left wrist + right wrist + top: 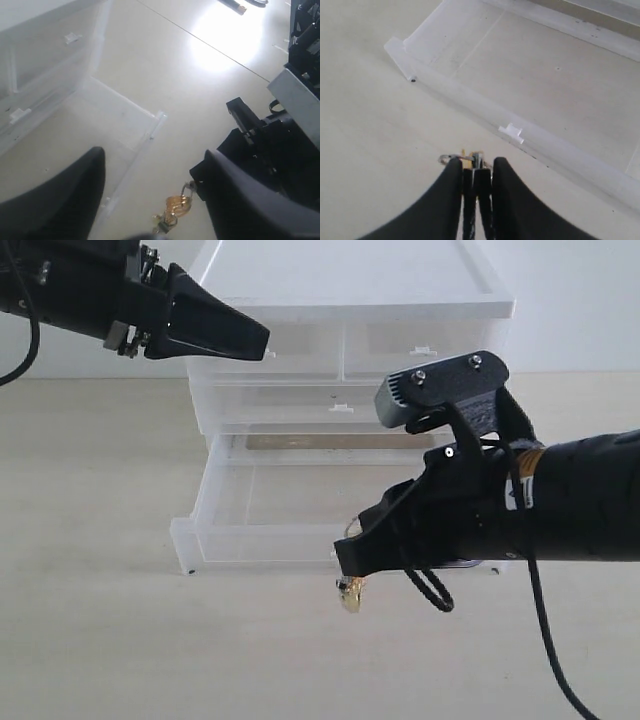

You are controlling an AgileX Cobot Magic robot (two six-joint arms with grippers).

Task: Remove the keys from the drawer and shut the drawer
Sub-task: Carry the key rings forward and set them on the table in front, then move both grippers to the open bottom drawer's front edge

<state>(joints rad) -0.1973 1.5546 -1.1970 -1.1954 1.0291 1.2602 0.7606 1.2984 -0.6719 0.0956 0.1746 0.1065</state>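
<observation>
The keys [350,595] hang from the tips of the right fingers [352,548], just in front of the drawer's [260,540] front wall and outside it, low over the counter [100,640]. The lowest charm does not touch the counter. In the right wrist view the right fingers [499,169] are pressed close together, with black cord filling the narrow gap between them. The gold and silver rings of the keys [465,159] peek out right at the tips, so these fingers pinch the bunch. A black cord loop [437,592] droops below the same arm, further back along it. In the left wrist view the keys [176,207] dangle as a small gold cluster beside the drawer's corner.

The left fingers [240,335] are held high beside the cabinet's [350,280] upper tiers, well apart from the keys. In their own wrist view the left fingers [85,175] stand spread wide, holding and touching nothing.

The drawer [470,97], the cabinet's lowest tier, stands pulled far out toward the right arm. Its small white tab handle [511,132] is near the pinched keys. The wide middle drawer [300,400] above it sits pushed in.
</observation>
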